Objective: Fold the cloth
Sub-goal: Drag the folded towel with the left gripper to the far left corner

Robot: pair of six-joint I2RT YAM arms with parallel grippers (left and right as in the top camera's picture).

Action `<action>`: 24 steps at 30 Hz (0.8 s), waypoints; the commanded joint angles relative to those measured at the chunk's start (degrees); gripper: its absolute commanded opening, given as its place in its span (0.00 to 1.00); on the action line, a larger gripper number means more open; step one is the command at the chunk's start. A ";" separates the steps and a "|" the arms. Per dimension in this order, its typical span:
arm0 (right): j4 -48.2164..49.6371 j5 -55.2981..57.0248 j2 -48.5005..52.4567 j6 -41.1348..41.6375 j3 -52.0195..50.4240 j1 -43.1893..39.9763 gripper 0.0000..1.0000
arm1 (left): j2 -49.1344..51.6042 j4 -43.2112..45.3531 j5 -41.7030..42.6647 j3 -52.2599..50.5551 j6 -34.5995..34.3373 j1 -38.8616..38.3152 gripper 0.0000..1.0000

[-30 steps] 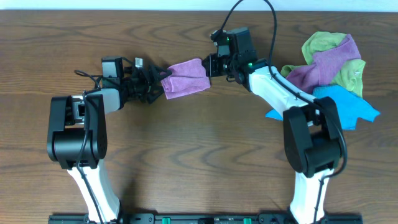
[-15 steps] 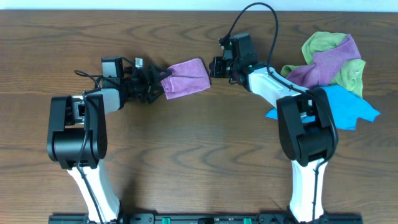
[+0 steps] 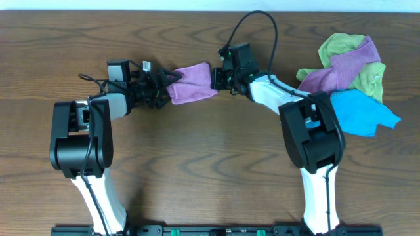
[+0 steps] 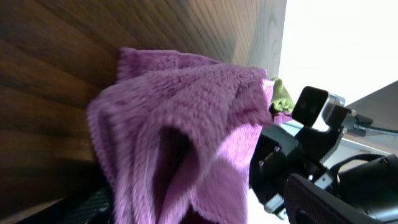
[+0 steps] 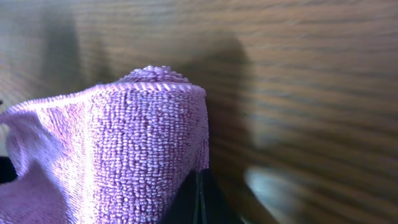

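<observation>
The purple cloth (image 3: 191, 83) is lying bunched with its left edge at the open left pincer (image 3: 165, 87), over the far middle of the dark wood-grain counter (image 3: 197, 164). The right pincer (image 3: 216, 78) is being seen at the cloth's right edge, its grip impossible to tell. A pile of green, purple and blue cloths (image 3: 348, 78) is lying far right, below a pale wall strip (image 3: 65, 5).
</observation>
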 commanded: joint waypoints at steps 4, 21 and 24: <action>0.11 -1.60 0.85 0.87 1.20 0.57 0.01 | 4.59 -2.29 -7.39 -2.97 -0.24 -0.63 0.65; -24.70 -5.05 0.66 -11.39 16.48 -3.30 0.01 | 4.09 9.62 -4.00 4.72 -6.82 -0.04 0.06; -32.13 -2.03 0.59 -14.71 21.99 -3.54 0.01 | 3.06 11.56 -5.51 10.97 -8.33 1.01 0.05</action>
